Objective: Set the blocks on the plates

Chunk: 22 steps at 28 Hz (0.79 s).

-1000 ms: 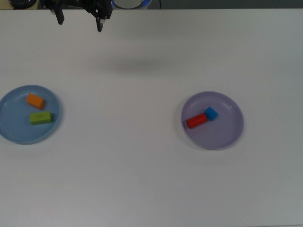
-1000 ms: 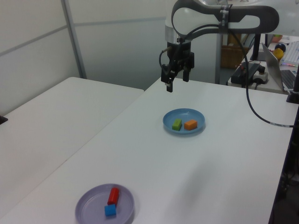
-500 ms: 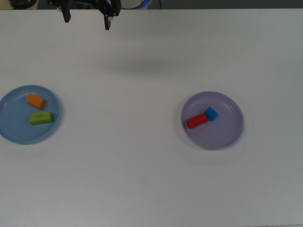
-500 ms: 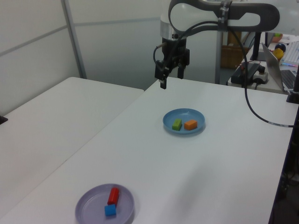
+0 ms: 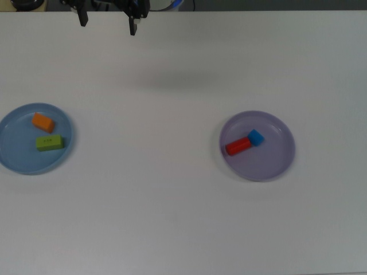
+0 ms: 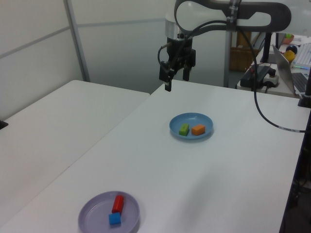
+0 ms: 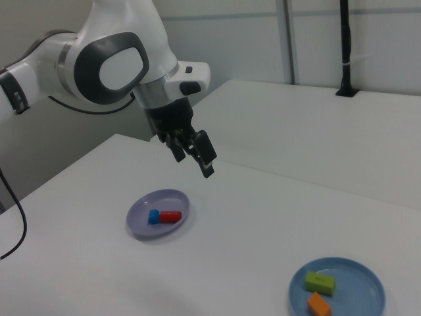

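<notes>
The orange slab (image 5: 43, 122) (image 6: 198, 129) (image 7: 319, 304) and the lime-green bar (image 5: 50, 142) (image 6: 184, 129) (image 7: 320, 283) lie side by side on the light blue plate (image 5: 11, 154) (image 6: 190, 119) (image 7: 358, 278). On the lavender plate (image 5: 272, 166) (image 6: 95, 208) (image 7: 151, 201) the red cylinder (image 5: 237, 146) (image 6: 118, 203) (image 7: 170, 216) touches the blue cube (image 5: 255, 137) (image 6: 114, 218) (image 7: 153, 216). My gripper (image 5: 108, 21) (image 6: 175, 82) (image 7: 194, 161) hangs open and empty high above the table, away from both plates.
The white table (image 5: 172, 200) carries only the two plates. A second white table (image 6: 53, 121) stands beside it in the left view. At the left view's right edge sit a laptop (image 6: 284, 65) and cables.
The gripper has risen and drifted toward the top view's right, further from the blue plate. Blocks and plates have not moved.
</notes>
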Motion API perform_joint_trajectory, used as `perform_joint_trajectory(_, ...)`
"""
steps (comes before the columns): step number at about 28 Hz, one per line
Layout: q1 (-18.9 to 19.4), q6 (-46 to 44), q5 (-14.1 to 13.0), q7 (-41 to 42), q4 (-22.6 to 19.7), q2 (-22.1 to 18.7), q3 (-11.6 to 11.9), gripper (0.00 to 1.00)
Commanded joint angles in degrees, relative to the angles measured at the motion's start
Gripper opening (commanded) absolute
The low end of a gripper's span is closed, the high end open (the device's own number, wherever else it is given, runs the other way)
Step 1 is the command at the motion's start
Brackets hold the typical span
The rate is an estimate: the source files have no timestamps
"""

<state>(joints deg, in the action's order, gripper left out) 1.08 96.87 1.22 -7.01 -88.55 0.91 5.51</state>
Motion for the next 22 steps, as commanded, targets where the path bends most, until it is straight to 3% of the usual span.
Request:
perform_joint_trajectory(1,0.2,-3.0,-0.7,3.4,1.9,0.7,0.1,1.00)
perform_joint_trajectory(17,0.4,-5.1,-1.1,8.9,1.7,0.8,-0.3,1.00)
perform_joint_trajectory(22,0.4,-5.0,-1.1,7.5,1.7,1.4,-1.9,1.00)
